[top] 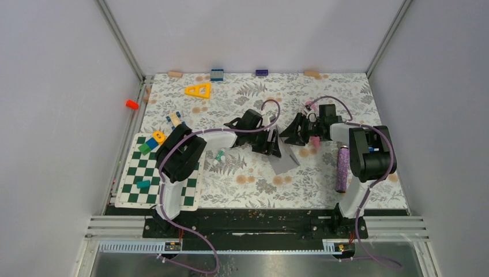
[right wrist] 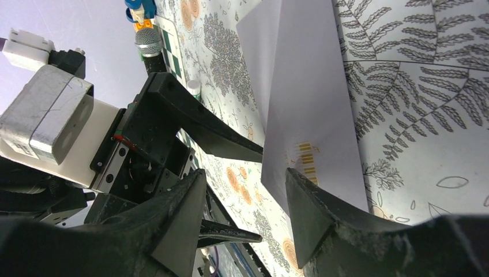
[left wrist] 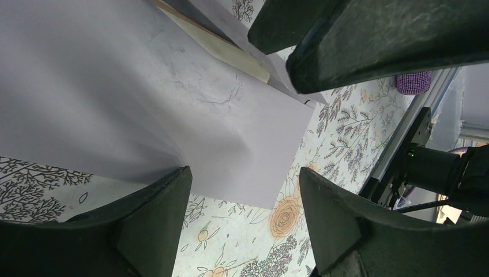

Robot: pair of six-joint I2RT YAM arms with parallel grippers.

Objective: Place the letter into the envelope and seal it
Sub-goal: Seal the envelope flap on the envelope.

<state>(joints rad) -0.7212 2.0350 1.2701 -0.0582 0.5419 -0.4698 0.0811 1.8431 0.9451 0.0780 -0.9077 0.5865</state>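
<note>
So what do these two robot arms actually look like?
The left arm and right arm both alternate white links with bulky black joints. A lilac cable loops along each. The left pincer and right pincer each have two dark wedge-shaped fingers; a silver metal block sits behind the left one.

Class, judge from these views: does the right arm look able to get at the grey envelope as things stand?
Probably yes: the right gripper sits, jaws open, at an edge of the envelope, nothing between; the left gripper touches another edge, not blocking.
</note>
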